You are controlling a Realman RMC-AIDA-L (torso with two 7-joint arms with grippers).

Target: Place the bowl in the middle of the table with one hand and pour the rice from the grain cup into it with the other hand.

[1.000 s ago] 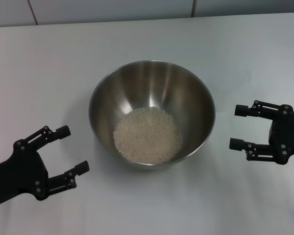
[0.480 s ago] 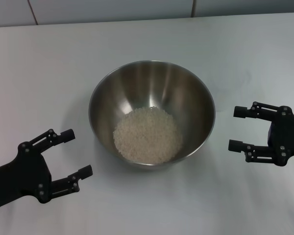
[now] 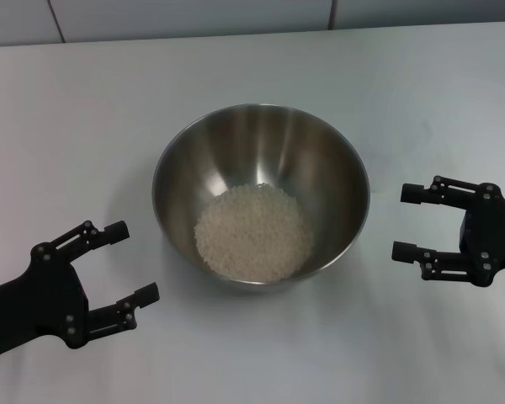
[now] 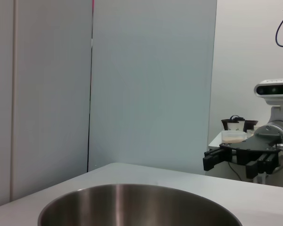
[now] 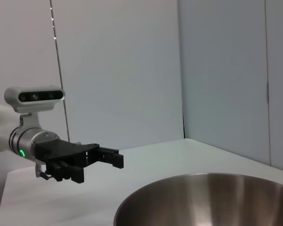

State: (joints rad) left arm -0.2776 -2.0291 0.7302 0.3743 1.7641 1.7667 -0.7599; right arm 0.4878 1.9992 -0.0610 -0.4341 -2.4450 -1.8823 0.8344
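Both arms hover low beside the bowl (image 3: 261, 195) of rice (image 3: 253, 233), left gripper (image 3: 128, 263) and right gripper (image 3: 409, 221) spread wide, holding nothing.

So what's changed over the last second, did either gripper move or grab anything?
The left gripper slid slightly toward the bowl and nearer the table's front edge, open and empty. The right gripper barely shifted, also open. Nothing was grasped or released. The bowl and the rice in it stayed put.
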